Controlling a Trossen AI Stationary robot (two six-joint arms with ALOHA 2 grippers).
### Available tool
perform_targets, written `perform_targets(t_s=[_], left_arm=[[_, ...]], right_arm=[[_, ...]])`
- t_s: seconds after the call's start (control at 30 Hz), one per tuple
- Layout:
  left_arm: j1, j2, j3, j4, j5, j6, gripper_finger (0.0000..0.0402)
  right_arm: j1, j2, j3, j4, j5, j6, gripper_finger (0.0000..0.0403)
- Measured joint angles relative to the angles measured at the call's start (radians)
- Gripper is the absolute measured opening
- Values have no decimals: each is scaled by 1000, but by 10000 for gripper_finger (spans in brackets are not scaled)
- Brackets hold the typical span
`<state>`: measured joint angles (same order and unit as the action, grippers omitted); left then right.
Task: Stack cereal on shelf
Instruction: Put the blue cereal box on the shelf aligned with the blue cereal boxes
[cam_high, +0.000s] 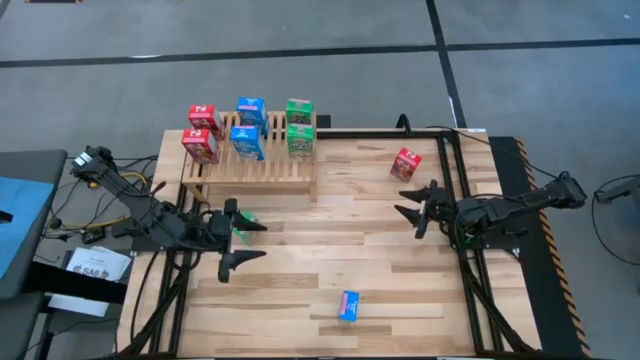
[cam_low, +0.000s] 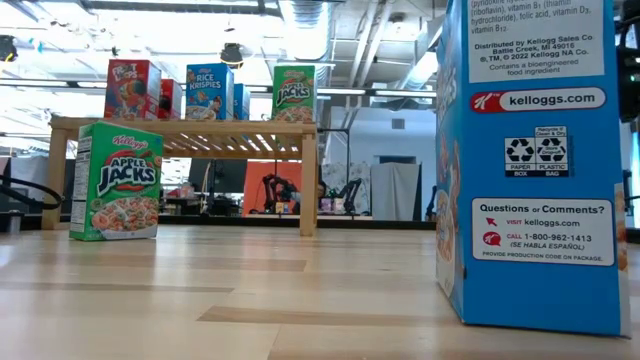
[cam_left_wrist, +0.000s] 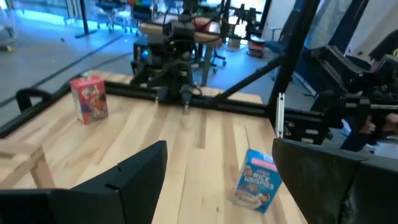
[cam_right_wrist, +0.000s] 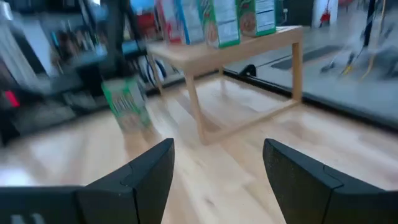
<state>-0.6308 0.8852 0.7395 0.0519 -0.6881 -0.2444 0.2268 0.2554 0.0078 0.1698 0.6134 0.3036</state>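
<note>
The wooden shelf (cam_high: 250, 165) stands at the table's far left and carries several cereal boxes: two red (cam_high: 203, 120), two blue (cam_high: 250, 115), two green (cam_high: 299, 112). A green box (cam_low: 117, 180) stands upright on the table in front of the shelf. My left gripper (cam_high: 243, 243) hangs open high above the table. In the left wrist view nothing lies between the fingers (cam_left_wrist: 219, 146), and the low view shows no finger at the box. A red box (cam_high: 405, 163) stands at the far right. A blue box (cam_high: 348, 305) stands near the front edge. My right gripper (cam_high: 418, 208) is open and empty (cam_right_wrist: 217, 144).
Black frame rails (cam_high: 462, 230) run along the table's right side under the right arm. Bare planks (cam_high: 330, 240) lie between the two grippers. Cables and a paper sheet (cam_high: 95, 265) lie off the table's left edge.
</note>
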Motion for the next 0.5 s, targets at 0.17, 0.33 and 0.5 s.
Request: perform_targets(t_s=[0.17,0.33,0.5], left_arm=[[0,0,0,24,-2,42,281],[0,0,0,23,-6,41,281],[0,0,0,22,-6,17,281]], right_arm=[[0,0,0,52,-6,253,272],[0,0,0,53,-6,343,272],[0,0,0,55,-5,351,272]])
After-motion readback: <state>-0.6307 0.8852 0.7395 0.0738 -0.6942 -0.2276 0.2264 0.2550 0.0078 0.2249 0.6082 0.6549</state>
